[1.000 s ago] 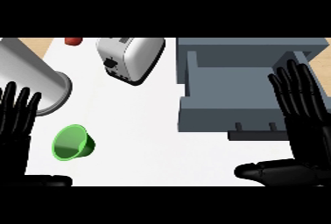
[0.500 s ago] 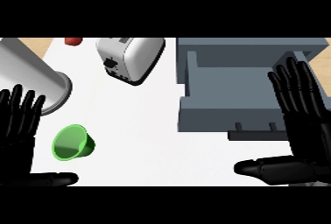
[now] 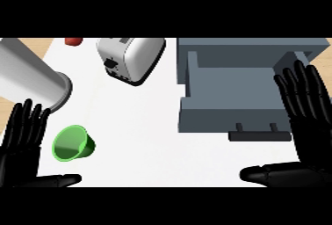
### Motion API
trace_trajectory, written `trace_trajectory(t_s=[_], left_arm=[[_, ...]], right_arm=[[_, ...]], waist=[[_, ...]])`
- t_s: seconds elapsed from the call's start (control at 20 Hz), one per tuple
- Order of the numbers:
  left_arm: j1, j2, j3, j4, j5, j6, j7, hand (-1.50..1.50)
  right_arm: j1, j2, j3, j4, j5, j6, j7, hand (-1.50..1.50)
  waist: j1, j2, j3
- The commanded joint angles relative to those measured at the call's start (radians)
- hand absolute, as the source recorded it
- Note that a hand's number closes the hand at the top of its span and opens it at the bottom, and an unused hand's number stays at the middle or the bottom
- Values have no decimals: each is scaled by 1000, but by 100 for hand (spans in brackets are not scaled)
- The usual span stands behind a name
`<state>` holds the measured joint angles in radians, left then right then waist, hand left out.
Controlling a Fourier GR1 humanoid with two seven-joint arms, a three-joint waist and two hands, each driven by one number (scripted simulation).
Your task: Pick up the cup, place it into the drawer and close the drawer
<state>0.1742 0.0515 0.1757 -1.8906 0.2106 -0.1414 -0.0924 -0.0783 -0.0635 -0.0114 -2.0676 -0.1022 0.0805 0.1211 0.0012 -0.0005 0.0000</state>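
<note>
You see the green cup [image 3: 71, 143] lying beside your spread-fingered left hand [image 3: 23, 140], right hand [image 3: 311, 114] equally wide by the open drawer [image 3: 240, 94].

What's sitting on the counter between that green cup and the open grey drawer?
Nothing: in the head view, only bare white counter lies between the green cup and the open drawer.

I can read no text, label, brand, number or sign anywhere from here: the toaster [image 3: 131, 58], the green cup [image 3: 71, 143], the open grey drawer [image 3: 240, 94] and the white counter [image 3: 149, 132] all show plain, unmarked surfaces.
</note>
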Motion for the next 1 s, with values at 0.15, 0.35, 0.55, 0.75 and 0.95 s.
trace_trajectory(t_s=[0.15, 0.35, 0.55, 0.75, 0.95], left_arm=[[2, 12, 41, 105, -26, -4, -44, -150], [-53, 39, 98, 289, -25, -29, -154, -150], [-17, 65, 122, 355, -14, -88, -213, -150], [-63, 6, 64, 439, -96, -23, -254, -150], [-22, 64, 114, 463, -58, -90, -296, -150]], right_arm=[[-81, -28, -38, 34, -29, 6, 51, -150], [-22, 20, 22, 0, 18, -16, 11, -150], [-67, 0, -11, 21, -2, -14, 36, -150], [-31, -47, -69, 24, -81, 55, 39, -150], [92, -26, -51, 5, -60, 90, -57, -150]], waist=[[2, 0, 0], [-1, 1, 0], [1, 0, 0], [-3, 1, 0], [-2, 0, 0]])
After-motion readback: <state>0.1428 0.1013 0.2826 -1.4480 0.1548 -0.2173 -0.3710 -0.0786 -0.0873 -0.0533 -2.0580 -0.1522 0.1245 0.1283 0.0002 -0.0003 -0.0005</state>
